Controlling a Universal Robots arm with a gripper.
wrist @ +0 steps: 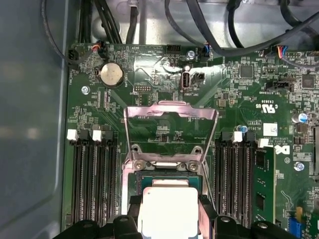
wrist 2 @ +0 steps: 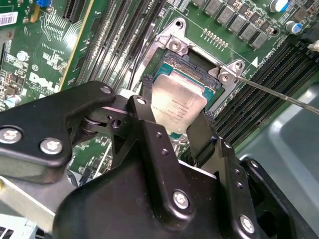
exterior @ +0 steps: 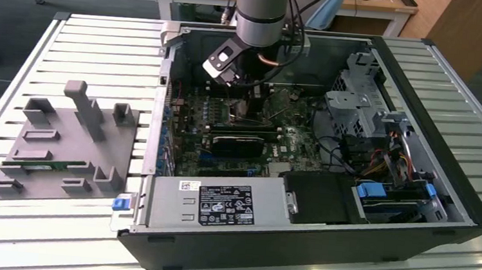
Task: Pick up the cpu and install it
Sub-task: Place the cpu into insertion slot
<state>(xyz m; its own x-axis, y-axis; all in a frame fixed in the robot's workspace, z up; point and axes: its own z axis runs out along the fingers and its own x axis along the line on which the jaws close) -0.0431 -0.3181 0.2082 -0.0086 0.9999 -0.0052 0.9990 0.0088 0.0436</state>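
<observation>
The gripper, clamped on opposite edges of the cpu over the open socket, holds a chip that is probably light, stiff and fragile.

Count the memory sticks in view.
2. One memory stick lies on the grey fixture at the exterior view's left; a second memory stick stands slotted into the motherboard in the first wrist view. The arm may hide more.

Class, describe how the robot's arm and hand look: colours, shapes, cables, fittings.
The arm is a grey cylinder with a paler silver section, and black cables run beside it. The hand is matte black, built of flat linked bars joined by silver screws.
</observation>
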